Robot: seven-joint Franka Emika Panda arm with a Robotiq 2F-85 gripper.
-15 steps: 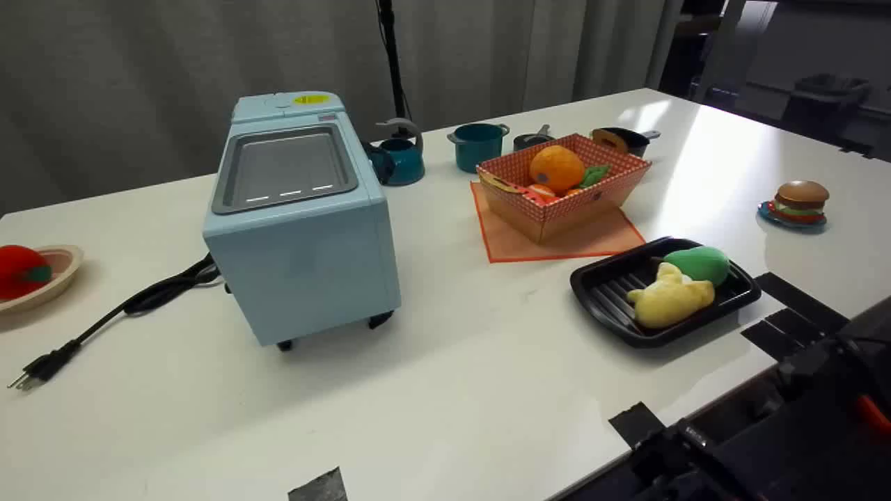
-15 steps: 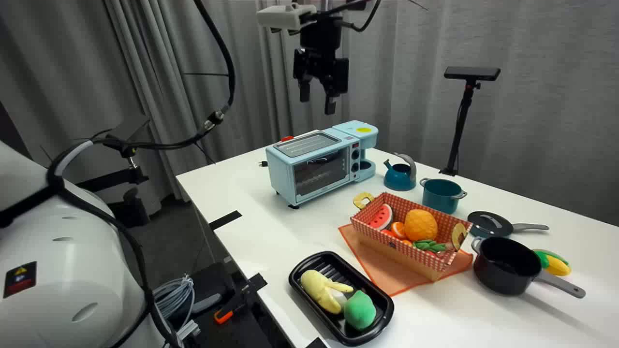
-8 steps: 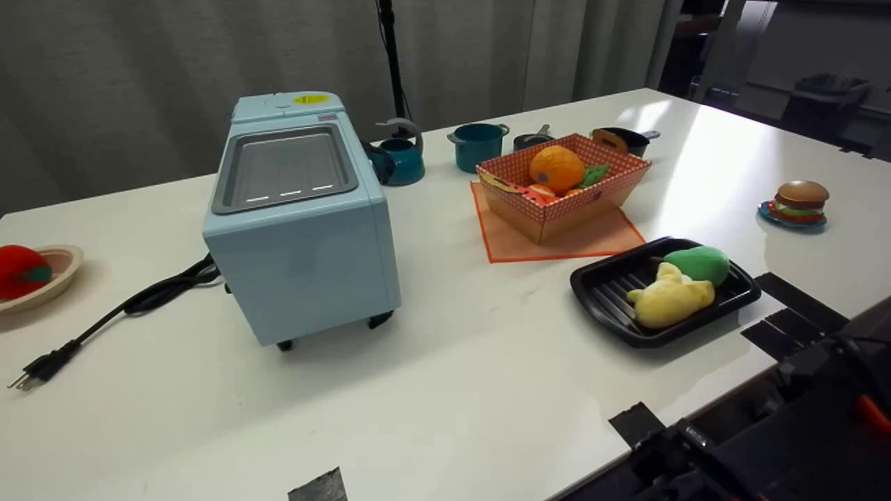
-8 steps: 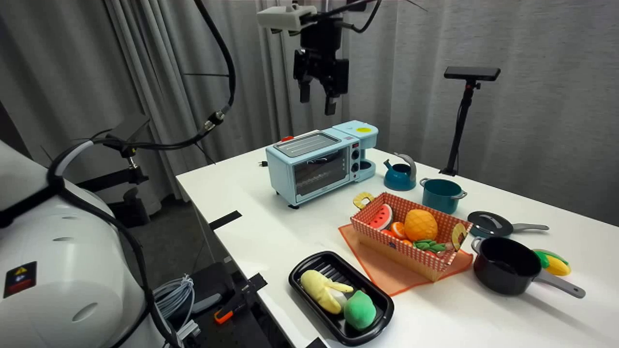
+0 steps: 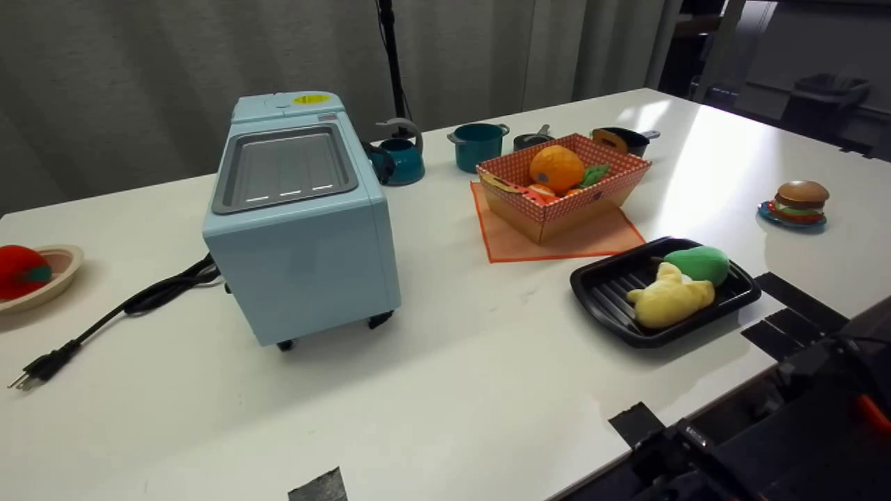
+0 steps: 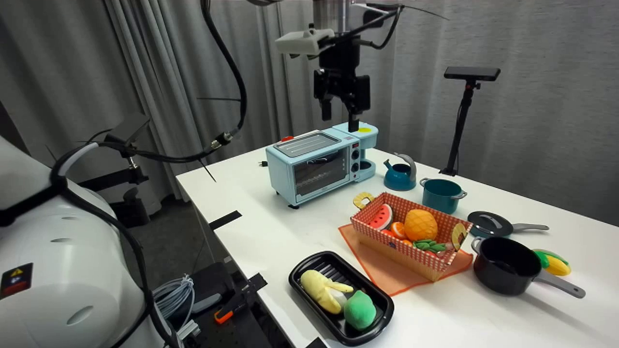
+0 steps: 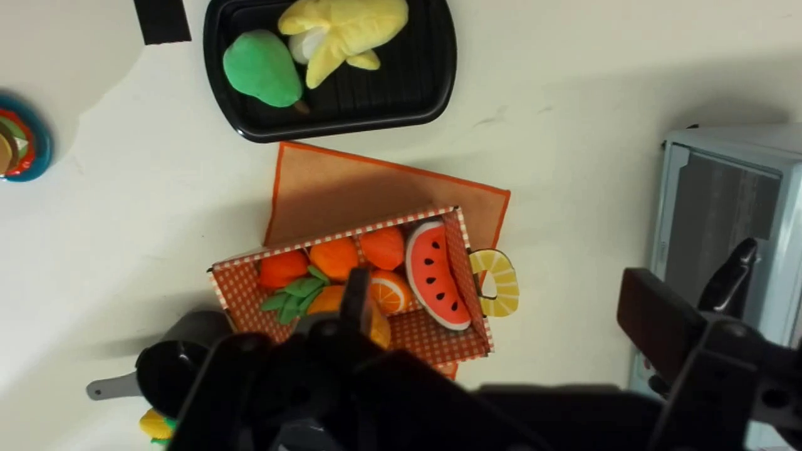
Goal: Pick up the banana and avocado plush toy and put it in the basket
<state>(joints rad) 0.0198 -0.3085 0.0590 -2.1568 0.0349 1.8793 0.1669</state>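
Observation:
The banana (image 5: 672, 300) is pale yellow and lies beside the green avocado plush toy (image 5: 699, 265) in a black ridged tray. In an exterior view the banana (image 6: 316, 289) and avocado (image 6: 360, 311) show in the same tray; in the wrist view the banana (image 7: 369, 26) and avocado (image 7: 262, 67) are near the top edge. The basket (image 5: 588, 209), red checked with a tan base, stands on an orange cloth; it also shows in an exterior view (image 6: 394, 250) and the wrist view (image 7: 432, 335). My gripper (image 6: 340, 118) is open and empty, high above the table; its fingers (image 7: 501, 300) are wide apart.
The black tray (image 5: 598, 316) is in front of the basket. Several fruit toys, including a watermelon slice (image 7: 435, 275), fill the basket. A blue toaster oven (image 6: 314, 169), a teal pot (image 6: 440, 195), a black pot (image 6: 505, 266) and a burger toy (image 5: 797, 202) stand around.
In the last half second my gripper has moved right and a little down in an exterior view, still open. The toys, tray and basket have not moved.

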